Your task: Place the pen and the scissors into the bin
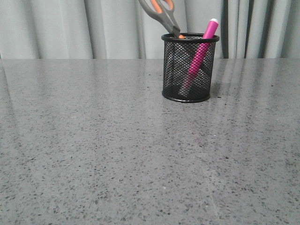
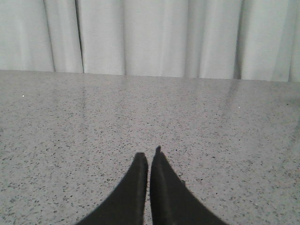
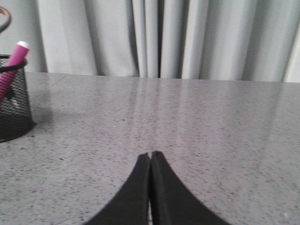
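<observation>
The black wire-mesh bin [image 1: 190, 70] stands on the grey table at the far middle right. The magenta pen [image 1: 200, 51] leans inside it, its white end sticking above the rim. The scissors [image 1: 161, 14] stand in the bin with blades down, their grey and orange handles leaning up to the left. The bin [image 3: 13, 101] and pen [image 3: 14, 63] also show in the right wrist view. My left gripper [image 2: 149, 157] is shut and empty over bare table. My right gripper [image 3: 150, 155] is shut and empty, well apart from the bin. Neither arm shows in the front view.
The speckled grey table [image 1: 117, 154] runs back to a pale curtain [image 1: 70, 28] behind the bin.
</observation>
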Controlling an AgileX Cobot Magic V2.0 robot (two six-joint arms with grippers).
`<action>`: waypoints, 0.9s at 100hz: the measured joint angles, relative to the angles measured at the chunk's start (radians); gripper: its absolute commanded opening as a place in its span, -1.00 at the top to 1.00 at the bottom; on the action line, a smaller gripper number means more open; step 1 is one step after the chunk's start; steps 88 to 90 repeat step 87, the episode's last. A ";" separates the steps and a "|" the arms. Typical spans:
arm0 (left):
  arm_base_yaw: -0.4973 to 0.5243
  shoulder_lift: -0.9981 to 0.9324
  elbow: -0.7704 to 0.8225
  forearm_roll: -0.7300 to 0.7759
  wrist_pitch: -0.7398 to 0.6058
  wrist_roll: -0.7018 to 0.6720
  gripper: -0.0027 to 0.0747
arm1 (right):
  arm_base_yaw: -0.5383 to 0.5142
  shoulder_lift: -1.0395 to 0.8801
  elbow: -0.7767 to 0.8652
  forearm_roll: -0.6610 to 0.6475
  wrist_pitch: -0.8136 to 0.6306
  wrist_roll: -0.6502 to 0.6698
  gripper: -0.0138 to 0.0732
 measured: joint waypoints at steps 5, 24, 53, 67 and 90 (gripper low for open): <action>0.000 0.000 0.000 0.000 0.000 0.000 0.98 | -0.002 0.000 0.000 -0.001 0.004 0.000 0.86; 0.000 0.000 0.000 0.000 0.000 0.000 0.98 | -0.002 0.000 0.000 -0.002 0.048 0.000 0.86; 0.000 0.000 0.000 0.000 0.000 0.000 0.98 | -0.002 0.000 0.000 -0.002 0.075 0.002 0.86; 0.000 0.000 0.000 0.000 0.000 0.000 0.98 | -0.002 0.000 0.000 -0.002 0.075 0.002 0.86; 0.000 0.000 0.000 0.000 0.000 0.000 0.98 | -0.002 0.000 0.000 -0.002 0.075 0.002 0.86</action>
